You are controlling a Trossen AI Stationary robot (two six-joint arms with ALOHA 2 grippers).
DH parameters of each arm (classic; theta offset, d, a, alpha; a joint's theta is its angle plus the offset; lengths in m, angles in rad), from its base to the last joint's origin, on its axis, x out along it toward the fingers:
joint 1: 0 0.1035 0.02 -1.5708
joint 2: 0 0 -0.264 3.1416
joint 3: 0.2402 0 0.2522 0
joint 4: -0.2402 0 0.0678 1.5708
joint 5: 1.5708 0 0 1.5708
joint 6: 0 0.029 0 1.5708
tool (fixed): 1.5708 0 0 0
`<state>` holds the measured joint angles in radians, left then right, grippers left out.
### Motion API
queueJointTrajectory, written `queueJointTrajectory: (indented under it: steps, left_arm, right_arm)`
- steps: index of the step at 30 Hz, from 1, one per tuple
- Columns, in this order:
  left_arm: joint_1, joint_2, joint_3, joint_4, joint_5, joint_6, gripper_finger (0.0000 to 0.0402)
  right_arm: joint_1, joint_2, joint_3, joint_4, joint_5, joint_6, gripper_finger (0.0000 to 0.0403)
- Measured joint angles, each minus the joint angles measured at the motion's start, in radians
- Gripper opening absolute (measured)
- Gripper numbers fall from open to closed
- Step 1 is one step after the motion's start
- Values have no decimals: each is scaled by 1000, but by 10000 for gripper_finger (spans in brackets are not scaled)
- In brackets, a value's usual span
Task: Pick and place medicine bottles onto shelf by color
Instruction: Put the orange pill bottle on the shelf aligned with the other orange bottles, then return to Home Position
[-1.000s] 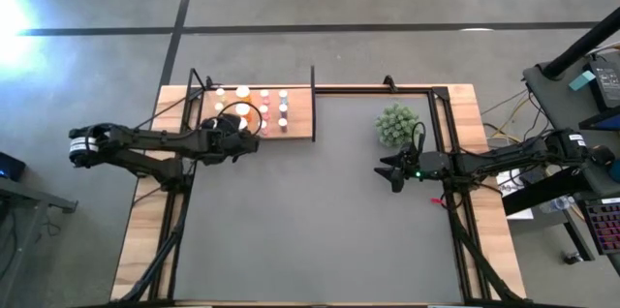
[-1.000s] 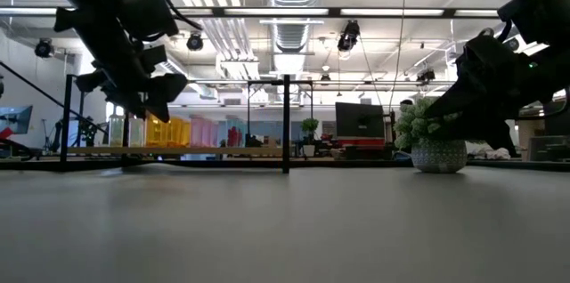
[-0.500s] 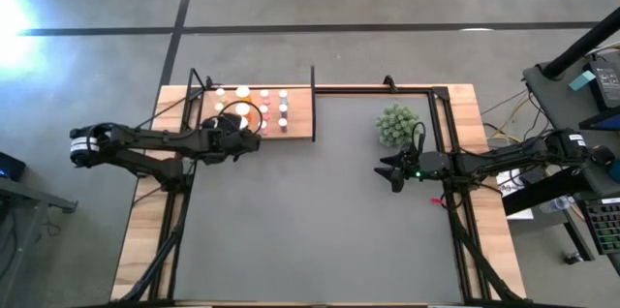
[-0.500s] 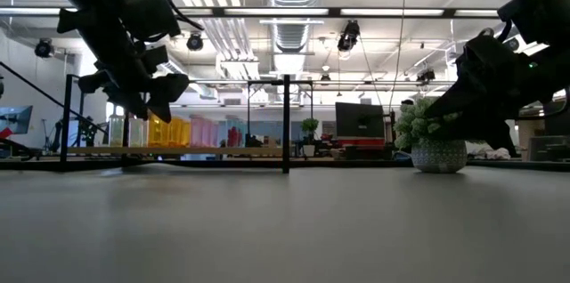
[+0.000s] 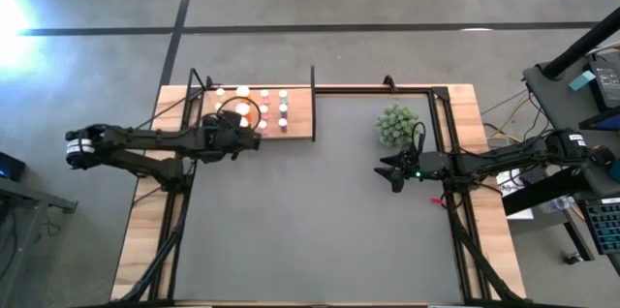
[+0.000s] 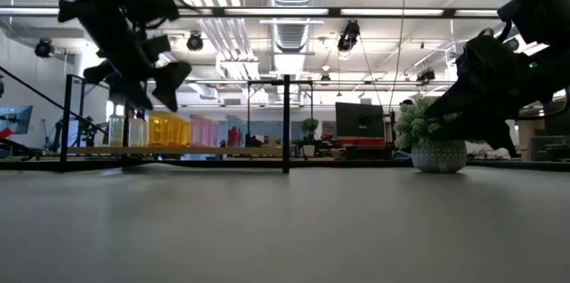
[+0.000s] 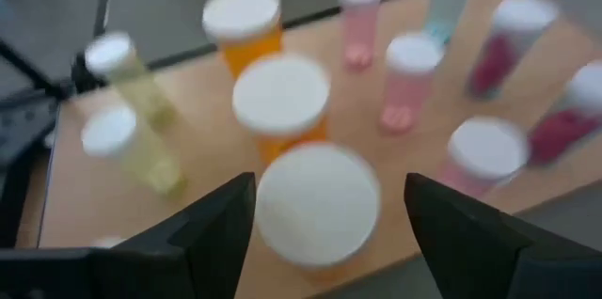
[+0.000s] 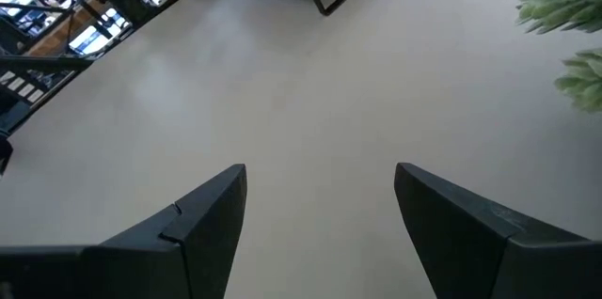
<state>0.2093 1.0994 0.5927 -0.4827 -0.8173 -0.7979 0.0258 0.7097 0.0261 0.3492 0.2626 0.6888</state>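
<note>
Grey mat [image 5: 310, 211] bare; left end effector [image 7: 324, 207] apart over shelf [image 5: 300, 114]; right end effector [image 8: 320, 207] apart.

a small green plant [image 5: 395, 125] in a pale round pot [image 6: 437, 156] stands on the grey mat [image 5: 320, 221], near the mat's far right corner. the wooden table rim [image 5: 145, 240] borders the mat's sides.

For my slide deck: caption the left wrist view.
Left claw open above capped medicine bottles standing on the wooden shelf.
</note>
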Motion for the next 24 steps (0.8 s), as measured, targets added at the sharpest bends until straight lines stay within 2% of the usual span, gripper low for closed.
queueJointTrajectory:
  steps: [6,13,19,24]
  left_arm:
    - [0,-103,78,2,8,187,256]
    - [-1,-234,181,6,77,477,256]
    - [0,-374,189,1,121,727,256]
    - [0,-487,185,-43,198,779,256]
  right_arm:
    - [0,0,0,0,0,0,260]
    - [0,0,0,0,0,0,260]
    - [0,0,0,0,0,0,260]
    - [0,0,0,0,0,0,260]
